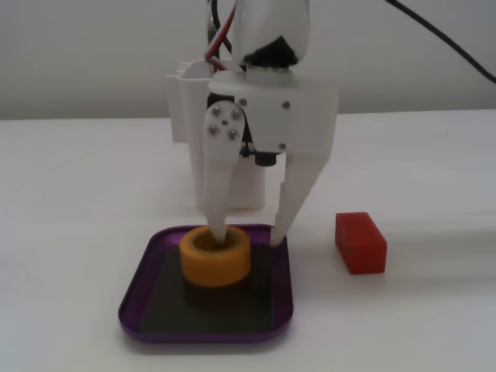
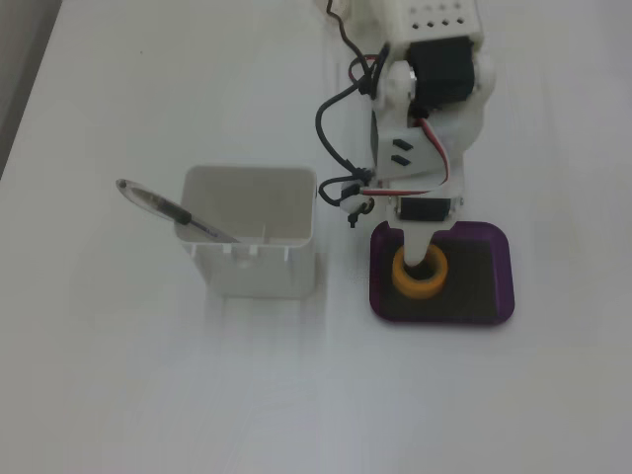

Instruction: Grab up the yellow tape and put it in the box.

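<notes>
The yellow tape point(image 1: 215, 255), likely light, stiff and smooth-sided, sits in the box point(image 1: 138, 298) toward the desk's near edge, the gripper point(image 1: 249, 235) spread apart with one finger down its hollow core, the natural hold

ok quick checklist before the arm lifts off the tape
1. Yellow tape inside the box: ok, it sits on the dark floor.
2. Tape flat, not on the rim: ok.
3. Gripper released: ok, though one finger is inside the hollow core.
4. Other finger clear of the box rim: cannot tell, its tip is right at the rim.
5. Red block clear of the lift path: ok, it lies apart on the table.
</notes>
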